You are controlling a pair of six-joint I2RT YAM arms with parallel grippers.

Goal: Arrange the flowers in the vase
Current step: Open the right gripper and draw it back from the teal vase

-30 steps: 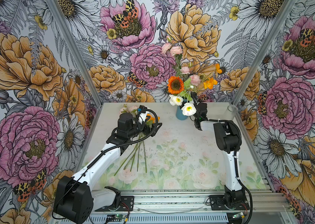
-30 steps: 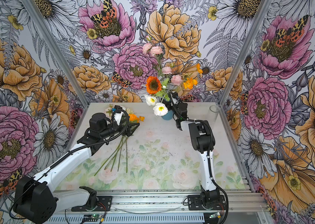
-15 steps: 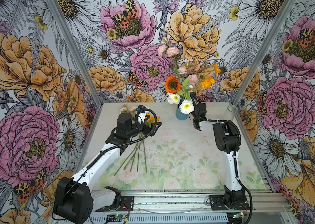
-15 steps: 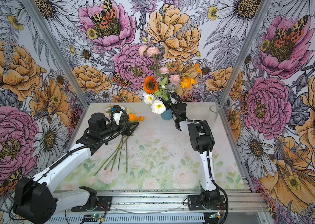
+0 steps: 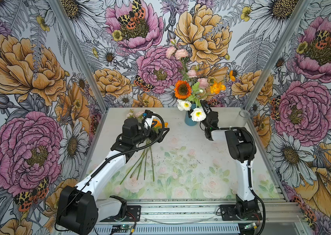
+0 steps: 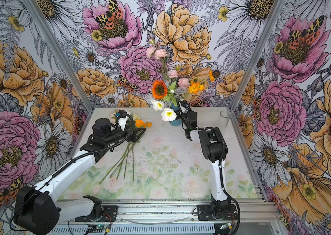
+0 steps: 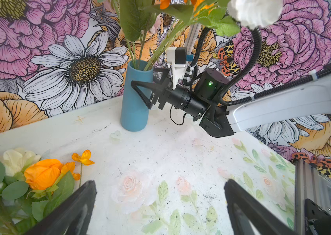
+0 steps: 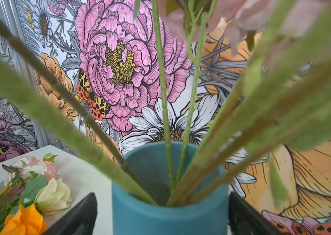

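A blue vase (image 5: 188, 120) (image 6: 175, 122) (image 7: 134, 101) (image 8: 168, 217) stands at the back middle. It holds an orange sunflower (image 5: 182, 89), white yellow-centred flowers (image 5: 197, 114), pink ones (image 5: 179, 53) and an orange one (image 5: 217, 87). My right gripper (image 8: 161, 195) is open, one finger (image 7: 142, 92) on each side of the vase's upper part, with a gap on one side only. More flowers lie at the back left: an orange rose (image 7: 42, 173), a cream rose (image 8: 52, 193) and green stems (image 5: 144, 162). My left gripper (image 5: 161, 133) (image 7: 159, 183) hangs open and empty just right of their heads.
A clear glass (image 5: 243, 118) (image 6: 224, 120) stands in the back right corner. Flowered walls close in the table on three sides. An aluminium rail (image 5: 181, 209) with both arm bases runs along the front edge.
The right gripper's jaws have spread wider beside the vase, and the flowers in the vase swayed slightly. The left arm and the flowers on the table have not moved.
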